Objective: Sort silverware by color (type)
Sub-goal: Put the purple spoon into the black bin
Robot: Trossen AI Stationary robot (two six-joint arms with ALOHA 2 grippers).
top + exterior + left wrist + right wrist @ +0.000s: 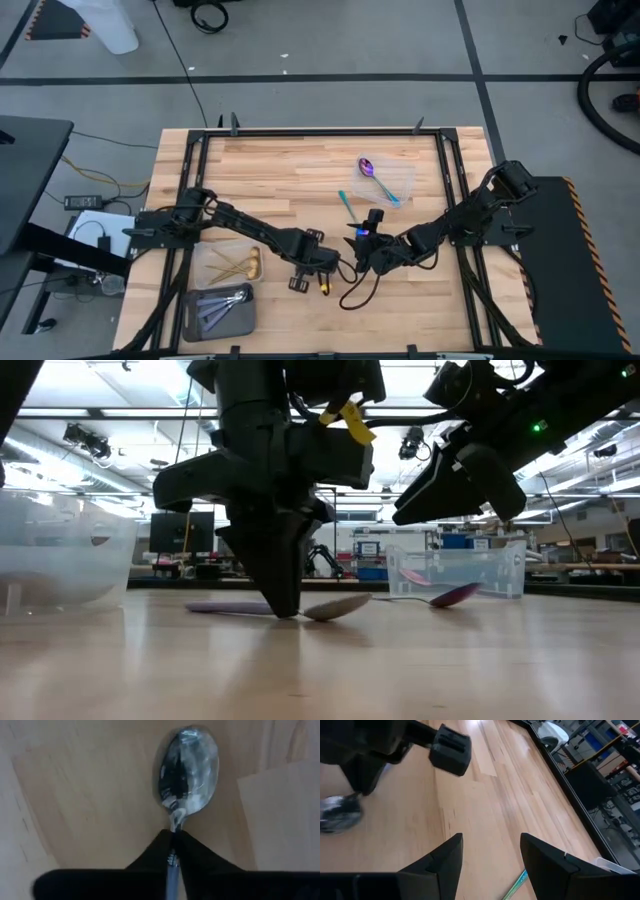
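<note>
**op:** Spoon (189,767) is on the bare wood mid-table, silver bowl, lavender handle. My left claw (174,851) is clenched on the neck just behind the bowl, tips down at the table in the low view. Can't tell if it's lifted off the wood at all.

**reply:** Which way's it lying?

**op:** Long axis runs straight out from the claw, bowl ahead of the fingers (197,855), handle back under the wrist. Silver tray (216,309) is at the near left corner, back along the left arm, so I'd guess it's a pull-back and drop, handle leading.

**reply:** Right arm?

**op:** Right claw (491,851) hangs just beside the left, released, nothing between the fingers. A teal-handled piece (516,885) lies just under it, and a purple spoon (368,167) sits in the clear tray (405,176) further out. Gold ones (243,264) are in the box next to the left arm.
</note>
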